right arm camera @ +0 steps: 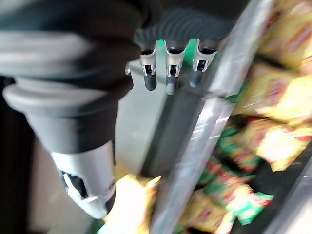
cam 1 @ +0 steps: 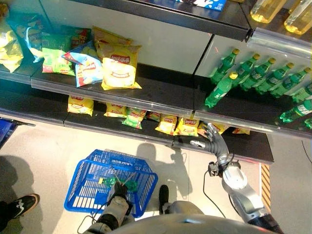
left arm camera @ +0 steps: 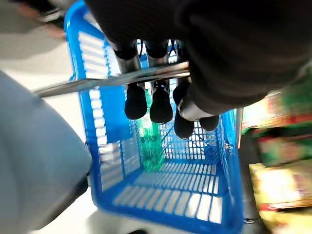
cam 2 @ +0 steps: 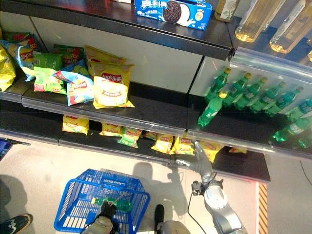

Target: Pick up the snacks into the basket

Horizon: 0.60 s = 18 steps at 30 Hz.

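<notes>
I'm counting one blue basket [cam 1: 83,183] hanging from my left hand, with one green bottle [left arm camera: 151,146] lying in it. I'm seeing nine green bottles [cam 2: 211,109] on the middle shelf's right part, though more may be cut off. One blue biscuit box [cam 2: 173,10] is sitting on the top shelf. I'm counting one shoe [cam 1: 22,204] at the edge.

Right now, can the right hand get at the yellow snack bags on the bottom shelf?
Probably yes. The right hand is open at the bottom shelf's front edge, beside the yellow snack bags, with nothing between them. The left hand holds the basket.
</notes>
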{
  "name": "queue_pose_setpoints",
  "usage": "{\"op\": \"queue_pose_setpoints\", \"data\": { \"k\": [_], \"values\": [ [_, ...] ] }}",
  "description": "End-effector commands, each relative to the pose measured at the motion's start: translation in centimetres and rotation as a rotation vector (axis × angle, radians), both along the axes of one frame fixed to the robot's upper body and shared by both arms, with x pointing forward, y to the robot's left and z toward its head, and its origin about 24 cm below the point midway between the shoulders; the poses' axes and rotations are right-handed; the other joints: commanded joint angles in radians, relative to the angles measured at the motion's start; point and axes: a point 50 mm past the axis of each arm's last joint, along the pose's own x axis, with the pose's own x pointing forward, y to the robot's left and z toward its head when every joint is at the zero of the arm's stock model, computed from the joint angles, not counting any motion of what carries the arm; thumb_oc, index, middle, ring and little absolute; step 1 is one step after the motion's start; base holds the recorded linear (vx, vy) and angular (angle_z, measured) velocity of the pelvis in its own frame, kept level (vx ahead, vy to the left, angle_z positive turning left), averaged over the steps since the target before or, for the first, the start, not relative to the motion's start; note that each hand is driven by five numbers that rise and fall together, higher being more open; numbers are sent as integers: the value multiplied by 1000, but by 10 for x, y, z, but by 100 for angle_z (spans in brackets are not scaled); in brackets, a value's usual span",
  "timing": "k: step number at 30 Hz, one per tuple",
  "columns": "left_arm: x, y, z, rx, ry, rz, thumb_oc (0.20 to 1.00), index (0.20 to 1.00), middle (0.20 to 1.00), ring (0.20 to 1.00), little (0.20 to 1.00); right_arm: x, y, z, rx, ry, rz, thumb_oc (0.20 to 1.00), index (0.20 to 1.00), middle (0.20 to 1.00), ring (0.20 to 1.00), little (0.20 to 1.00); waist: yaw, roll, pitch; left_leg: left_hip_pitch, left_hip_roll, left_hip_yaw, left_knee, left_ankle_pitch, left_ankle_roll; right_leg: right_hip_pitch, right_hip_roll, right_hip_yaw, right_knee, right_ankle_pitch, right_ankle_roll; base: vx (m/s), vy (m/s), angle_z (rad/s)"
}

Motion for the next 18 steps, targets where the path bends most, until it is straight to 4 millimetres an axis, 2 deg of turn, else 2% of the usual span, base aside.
{"op": "queue_pose_setpoints", "data": {
  "k": [1, 2, 3, 4, 5, 7, 8, 13, 14, 17, 18],
  "values": [
    [-36, 41, -12, 77, 56, 112, 200, 200, 200, 200, 200, 14, -16, 48, -23, -235, -47, 1000, 1000, 1000, 1000, 1000, 6, 4, 32, 52, -15, 26, -77, 12, 91, 7, -12, 0, 2, -9, 102, 162, 239, -40],
    [-50, 23, -16, 22, 61, 43, 200, 200, 200, 200, 200, 12, -21, 59, -58, -289, -67, 1000, 1000, 1000, 1000, 1000, 11, 16, 19, 87, 60, 35, -232, 34, 86, 16, -33, 2, -2, -20, 119, 99, 124, -45],
    [-50, 23, -16, 22, 61, 43, 200, 200, 200, 200, 200, 12, -21, 59, -58, -288, -68, 1000, 1000, 1000, 1000, 1000, 13, 15, 20, 91, 59, 37, -237, 37, 86, 18, -33, 3, -3, -21, 119, 205, 292, -47],
    [-57, 20, -19, 10, 85, 38, 200, 200, 200, 200, 200, 13, -21, 59, -54, -297, -78, 1000, 1000, 1000, 1000, 1000, 23, 44, 13, 104, 105, 16, -379, 109, 66, 13, -36, 6, -5, -26, 134, 105, 159, -17],
    [-57, 20, -20, 9, 85, 38, 200, 200, 200, 200, 200, 13, -21, 59, -55, -297, -78, 1000, 1000, 1000, 1000, 1000, 23, 44, 14, 116, 104, 18, -400, 121, 64, 15, -35, 6, -5, -27, 133, 135, 265, 8],
    [-62, 13, -24, -1, 115, 19, 200, 200, 200, 200, 200, 14, -24, 52, -88, -266, -108, 1000, 1000, 1000, 1000, 1000, 25, 78, 8, 114, 139, 13, -531, 215, 31, 32, -45, -2, -27, -35, 150, 130, 272, -1],
    [-60, 8, -22, 3, 109, -13, 200, 200, 200, 200, 200, 15, -28, 48, -100, -241, -128, 1000, 1000, 1000, 1000, 1000, 23, 89, 3, 94, 156, 40, -545, 229, 13, 60, -70, -13, -46, -35, 163, 139, 249, -11],
    [-63, 12, -23, 9, 108, 8, 200, 200, 200, 200, 200, 21, -24, 46, -115, -232, -134, 1000, 1000, 1000, 1000, 1000, 37, 97, -3, 108, 191, 0, -536, 240, -7, 92, -114, 11, -62, -28, 191, 132, 337, 56],
    [-59, 16, -23, 15, 111, 38, 200, 200, 200, 200, 200, 23, -21, 50, -108, -245, -118, 1000, 1000, 1000, 1000, 1000, 40, 93, -3, 101, 201, -29, -506, 232, -11, 102, -153, 27, -64, -17, 214, 124, 407, 8],
    [-62, 23, -27, 48, 159, 30, 200, 200, 200, 200, 200, 18, -22, 48, -92, -234, -129, 1000, 1000, 1000, 1000, 1000, 23, 67, -28, 108, 180, 4, -472, 170, 2, 118, -216, 24, -86, 26, 251, 119, 399, 2],
    [-62, 23, -27, 49, 159, 29, 200, 200, 200, 200, 200, 18, -22, 48, -91, -234, -130, 1000, 1000, 1000, 1000, 1000, 24, 64, -29, 106, 177, 5, -469, 168, 3, 118, -220, 23, -88, 28, 253, 33, 324, 17]
  ]
}}
